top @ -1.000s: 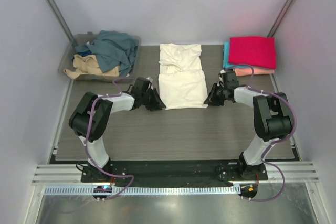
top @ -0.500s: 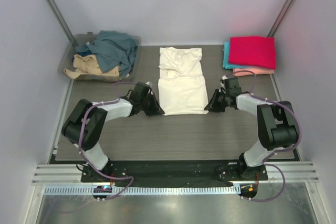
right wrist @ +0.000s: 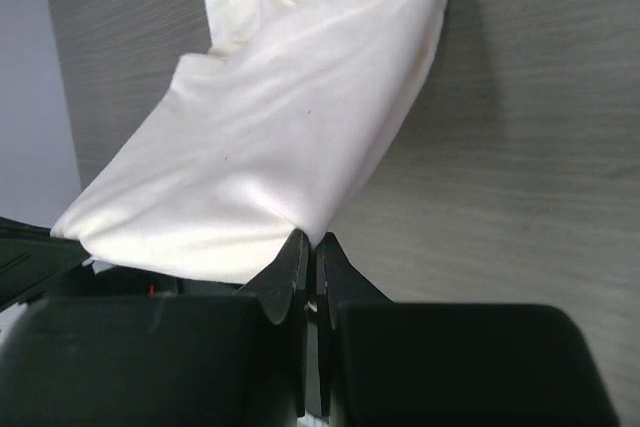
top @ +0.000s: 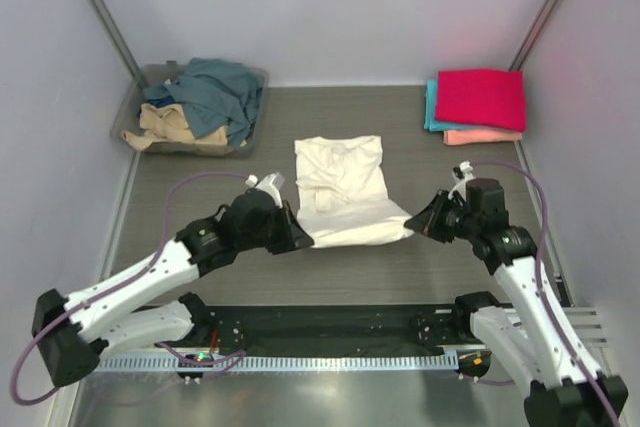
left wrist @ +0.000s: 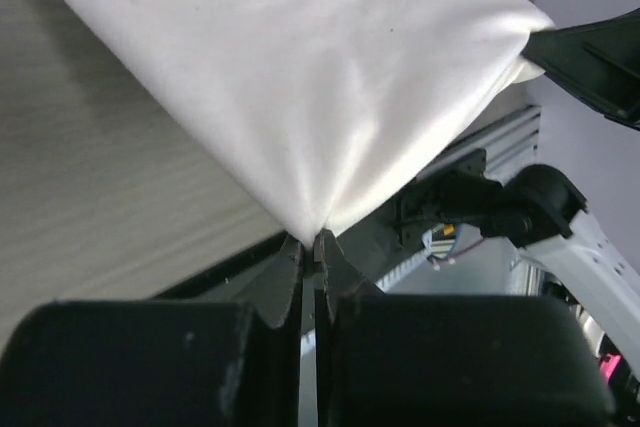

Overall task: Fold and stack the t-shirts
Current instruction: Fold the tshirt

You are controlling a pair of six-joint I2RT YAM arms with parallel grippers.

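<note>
Left and right jaws, each clamped on a near corner of the cream t-shirt (top: pixel 345 187), have dragged it toward the bases. Its long axis runs near-to-far.

Cream shirt (top: pixel 345 192): plain off-white, no print; soft grey shading along the creases.
Red shirt (top: pixel 480 97): solid magenta-red, unpatterned.
Teal shirt (top: pixel 431 107): plain teal; only an edge shows.
Pink shirt (top: pixel 483 136): plain salmon-pink.
Blue shirt (top: pixel 222 92): slate-blue, no pattern noted.
Tan shirt (top: pixel 168 125): plain tan.
Bin (top: pixel 127 125): grey plastic.
Table (top: pixel 330 272): grey-brown with fine wood-grain streaks.
Left gripper (top: pixel 300 240): black.
Right gripper (top: pixel 420 227): black.
Arm links (top: pixel 130 292): white, with black joints.
Walls (top: pixel 320 7): plain pale lilac-grey.
</note>
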